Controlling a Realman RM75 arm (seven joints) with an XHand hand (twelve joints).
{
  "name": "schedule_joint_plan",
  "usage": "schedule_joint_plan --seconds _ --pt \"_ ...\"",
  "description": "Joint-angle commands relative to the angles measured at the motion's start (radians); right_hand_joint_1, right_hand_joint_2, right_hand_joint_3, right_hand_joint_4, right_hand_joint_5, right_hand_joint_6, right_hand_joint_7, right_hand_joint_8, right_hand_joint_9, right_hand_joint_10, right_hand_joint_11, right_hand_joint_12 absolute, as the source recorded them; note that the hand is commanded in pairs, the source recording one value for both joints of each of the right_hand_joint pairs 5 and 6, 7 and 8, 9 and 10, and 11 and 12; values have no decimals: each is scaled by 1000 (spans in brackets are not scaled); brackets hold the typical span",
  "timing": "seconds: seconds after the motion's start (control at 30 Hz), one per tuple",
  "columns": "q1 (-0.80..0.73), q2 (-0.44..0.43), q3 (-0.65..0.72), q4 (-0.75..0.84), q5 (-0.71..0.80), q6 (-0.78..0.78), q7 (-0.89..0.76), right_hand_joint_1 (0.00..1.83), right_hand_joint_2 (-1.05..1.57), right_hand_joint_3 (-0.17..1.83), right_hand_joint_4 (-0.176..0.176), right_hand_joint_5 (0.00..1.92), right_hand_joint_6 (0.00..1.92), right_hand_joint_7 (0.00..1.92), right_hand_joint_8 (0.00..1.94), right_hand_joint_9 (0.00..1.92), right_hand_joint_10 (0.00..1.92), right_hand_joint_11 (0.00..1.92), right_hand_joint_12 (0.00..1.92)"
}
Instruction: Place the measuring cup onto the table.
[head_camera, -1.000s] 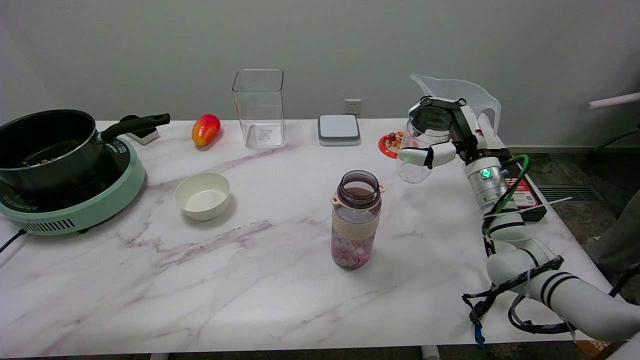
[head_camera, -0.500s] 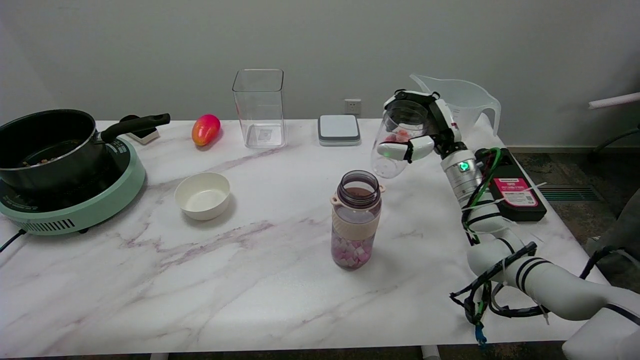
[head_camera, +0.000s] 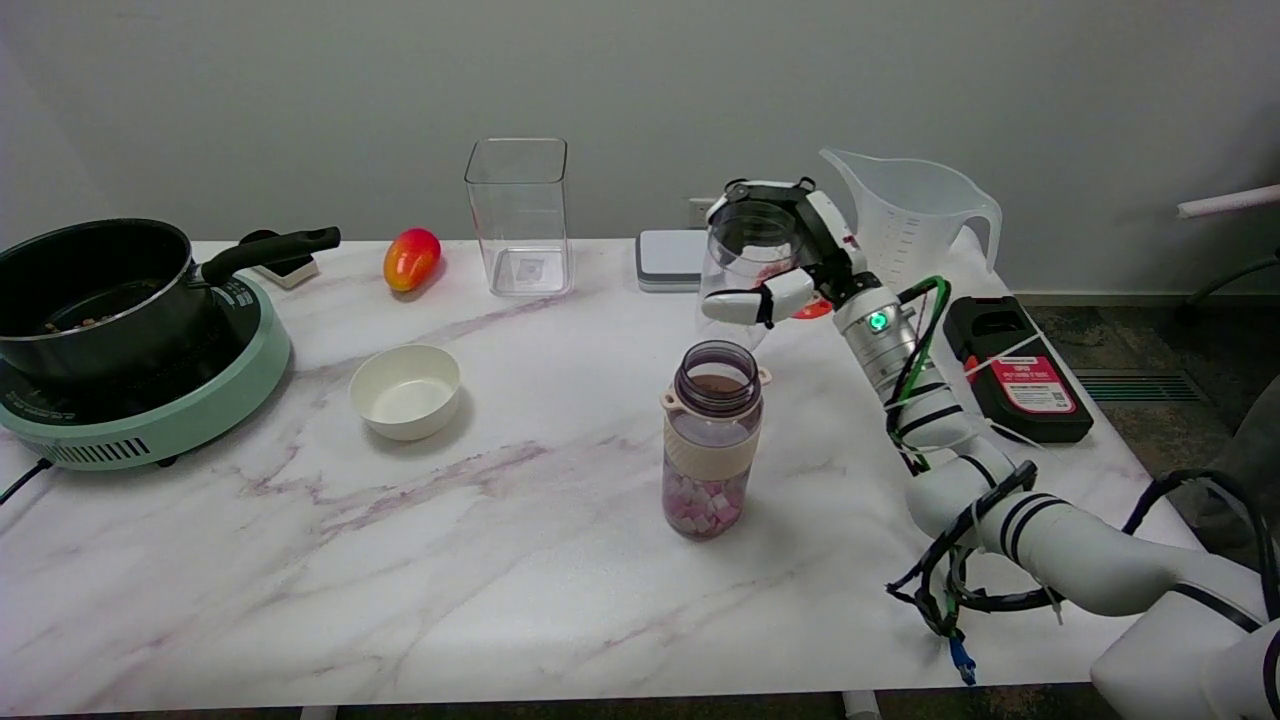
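Fingers of the right hand (head_camera: 790, 270) are wrapped around the measuring cup (head_camera: 745, 265), black ones up by its rim and a white one across its front. The cup is see-through, round and smooth, with its open mouth up. It hangs in the air over the far middle of the table (head_camera: 500, 560), not touching it.

Just in front of the cup and lower down stands a bottle (head_camera: 712, 440). It has no lid, a dark see-through top, a cream band round its middle and little pink and white blocks inside. Right behind the cup lies a flat grey and white box (head_camera: 668, 262) with round corners; the cup hides part of it. A small red round thing (head_camera: 815, 308) peeks out from behind the hand. To the right stands a tall cloudy plastic jug (head_camera: 905, 215) with a spout and a handle. Near it lies a black box (head_camera: 1015, 370) with a red and white label.

Farther left are a tall square see-through tub (head_camera: 520, 215), a red and yellow mango (head_camera: 411, 258) and a small white bowl (head_camera: 405, 390). At the far left a black pot (head_camera: 95, 290) with a long handle sits on a round green cooker (head_camera: 150, 400).

The table top is shiny white stone with purple streaks.
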Motion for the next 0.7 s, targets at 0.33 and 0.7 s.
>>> schedule_joint_plan --seconds 0.33,0.7 --pt "68 -100 -48 -78 -12 -130 -247 1456 1167 462 0 1573 1573 1590 1590 1498 1498 1299 1299" --pt "65 -113 -52 -101 15 -142 -247 1459 1150 477 0 1564 1564 1579 1579 1482 1482 1293 1293"
